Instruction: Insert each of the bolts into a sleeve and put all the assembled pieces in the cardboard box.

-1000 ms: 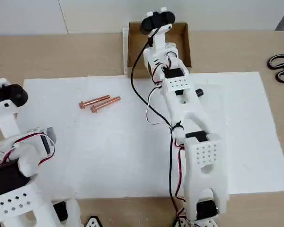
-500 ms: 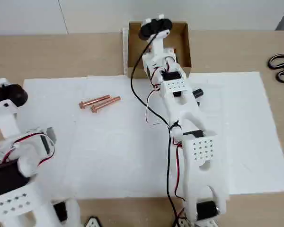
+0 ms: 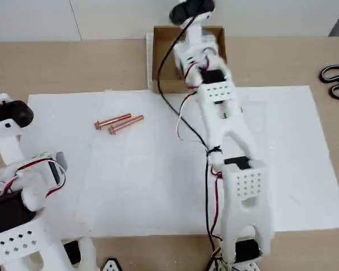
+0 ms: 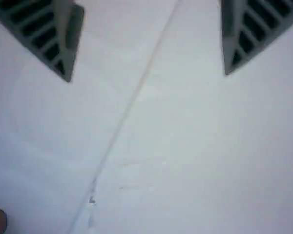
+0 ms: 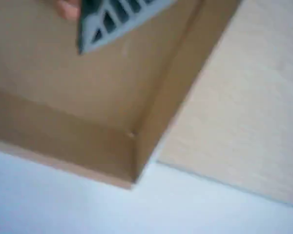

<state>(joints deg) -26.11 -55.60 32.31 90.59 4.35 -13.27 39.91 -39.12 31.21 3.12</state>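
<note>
Bolts on open sheet, right arm over cardboard box

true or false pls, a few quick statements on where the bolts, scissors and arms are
1. Two copper bolts lie close together on the white sheet. True.
2. The scissors are inside the cardboard box. False: they lie on the bare table, near its right edge in the high view.
3. The left end effector is open above the white sheet. True.
4. The right arm reaches over the bolts. False: it stretches over the cardboard box, away from the bolts.
</note>
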